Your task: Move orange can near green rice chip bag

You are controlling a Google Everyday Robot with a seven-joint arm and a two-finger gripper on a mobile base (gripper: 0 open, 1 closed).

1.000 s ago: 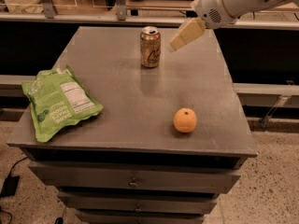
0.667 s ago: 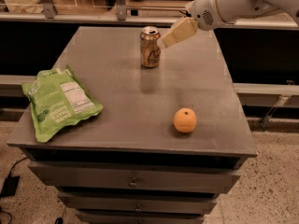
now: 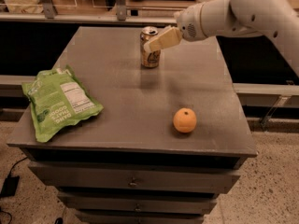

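Observation:
The orange can (image 3: pixel 150 59) stands upright at the back middle of the grey tabletop (image 3: pixel 135 101). It is brownish-orange with a silver top. The green rice chip bag (image 3: pixel 58 101) lies flat at the front left, its white nutrition label facing up, well apart from the can. My gripper (image 3: pixel 151 44) reaches in from the upper right on a white arm (image 3: pixel 233 13). Its tan tip overlaps the can's upper right side in the view. Whether it touches the can is not visible.
A round orange fruit (image 3: pixel 185 120) sits at the front right of the tabletop. The top belongs to a drawer cabinet (image 3: pixel 133 181) with handles at the front. A rail and glass panels (image 3: pixel 93 3) run behind the table.
My gripper has moved left and slightly down, from right of the can to overlapping its upper part. The can, bag and fruit have not moved.

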